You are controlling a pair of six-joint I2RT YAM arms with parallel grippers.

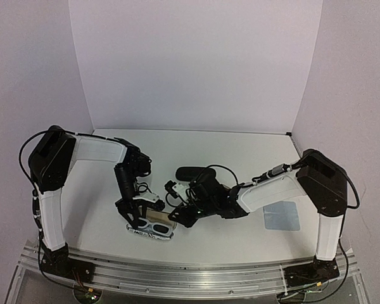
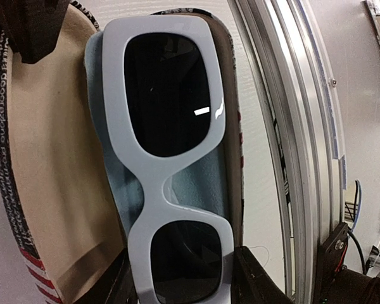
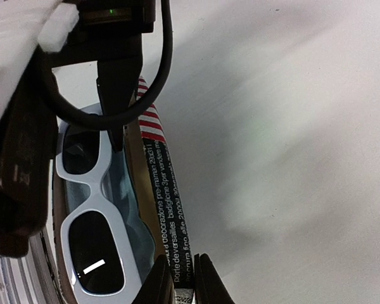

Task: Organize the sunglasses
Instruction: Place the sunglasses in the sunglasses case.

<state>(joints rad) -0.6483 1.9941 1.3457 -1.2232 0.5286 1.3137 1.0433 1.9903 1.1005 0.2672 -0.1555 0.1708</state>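
The white-framed sunglasses (image 2: 161, 183) with dark lenses lie folded inside an open oval case, on a light-blue cloth (image 2: 206, 183). The case's tan-lined lid (image 2: 44, 177) stands open beside them. My left gripper (image 2: 183, 278) is shut on the sunglasses, its dark fingers (image 2: 259, 278) pressed to both sides of one lens rim. In the top view this is near the table's front edge, sunglasses (image 1: 155, 227) under the left gripper (image 1: 137, 218). My right gripper (image 3: 183, 282) is part open around the lid's printed black rim (image 3: 168, 209), just right of the sunglasses (image 3: 95, 190).
A black oval case (image 1: 190, 172) sits behind the two wrists at mid-table. A second light-blue cloth (image 1: 282, 216) lies flat under the right arm. The aluminium rail (image 2: 291, 158) runs along the table's near edge, close beside the open case.
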